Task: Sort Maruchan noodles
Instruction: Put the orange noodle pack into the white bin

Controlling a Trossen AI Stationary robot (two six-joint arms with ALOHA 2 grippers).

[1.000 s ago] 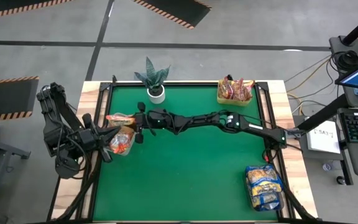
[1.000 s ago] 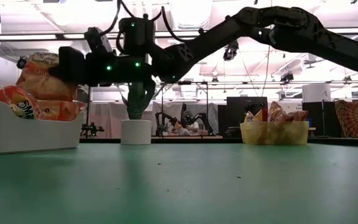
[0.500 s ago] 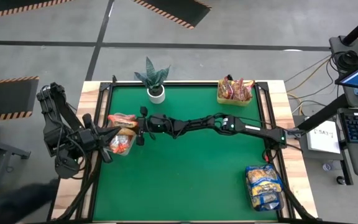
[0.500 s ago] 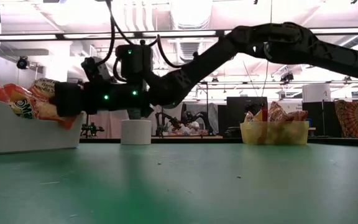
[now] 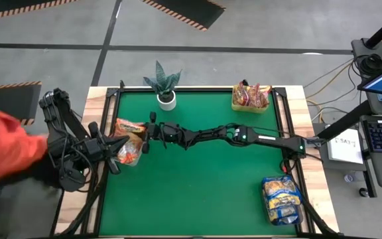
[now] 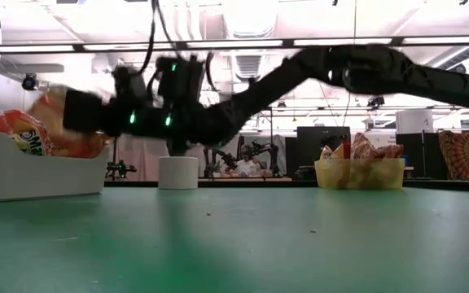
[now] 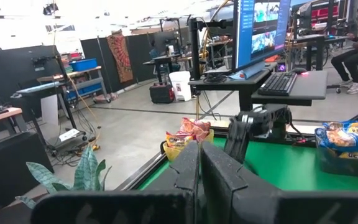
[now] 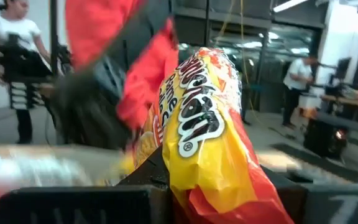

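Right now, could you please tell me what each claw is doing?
Left claw: closed, empty, parked at the table's left edge.
Right claw: closed on an orange-red noodle packet.

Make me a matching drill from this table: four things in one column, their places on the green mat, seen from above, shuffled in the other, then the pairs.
Things:
1. potted plant
2. yellow bin of red packets
3. bin of blue-and-yellow packets
4. orange packet in the right end effector

Places:
A. near right corner
B. left edge, at the white bin
C. far right corner
D. far edge, left of centre

Pairs: 1-D, 2-C, 3-A, 4-B
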